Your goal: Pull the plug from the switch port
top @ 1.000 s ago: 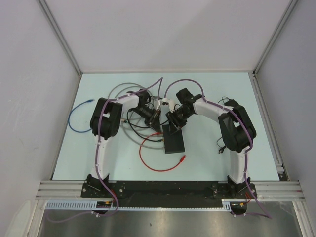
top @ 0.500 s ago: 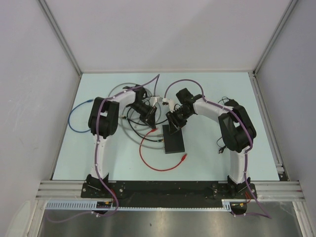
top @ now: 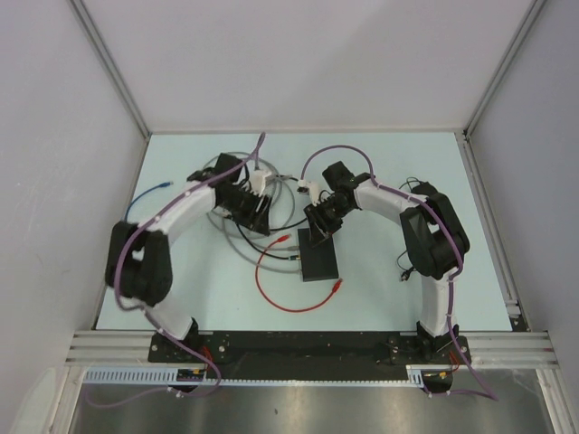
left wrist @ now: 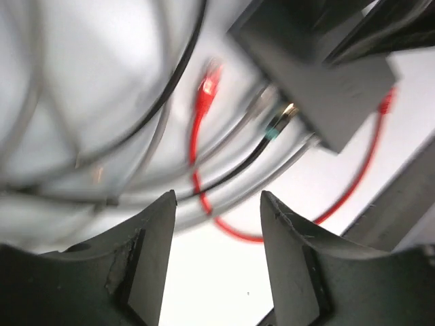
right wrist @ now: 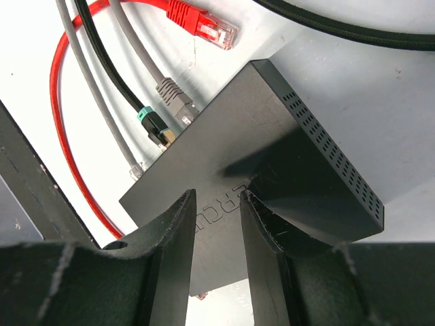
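The switch (top: 319, 262) is a flat black box lying mid-table. My right gripper (top: 318, 233) stands over its far end, fingertips resting on its top (right wrist: 224, 136), jaws a little apart with nothing between them. A red plug (right wrist: 202, 22) lies loose on the table just off the port edge, also seen from the left wrist (left wrist: 209, 83). A grey plug (right wrist: 175, 95) and a black cable's teal-collared plug (right wrist: 155, 128) sit in the ports. My left gripper (top: 256, 217) hovers left of the switch, open and empty (left wrist: 217, 197).
The red cable (top: 271, 294) loops toward the front, its other plug (top: 336, 288) lying near the switch's front corner. Grey cable loops (top: 217, 167) lie under the left arm. A blue cable (top: 136, 217) curls at the far left. A black cable (top: 405, 262) hangs by the right arm.
My left arm has swung left and back from the switch's port edge, and its jaws have opened. The red plug now lies free on the table. The right gripper has not moved.
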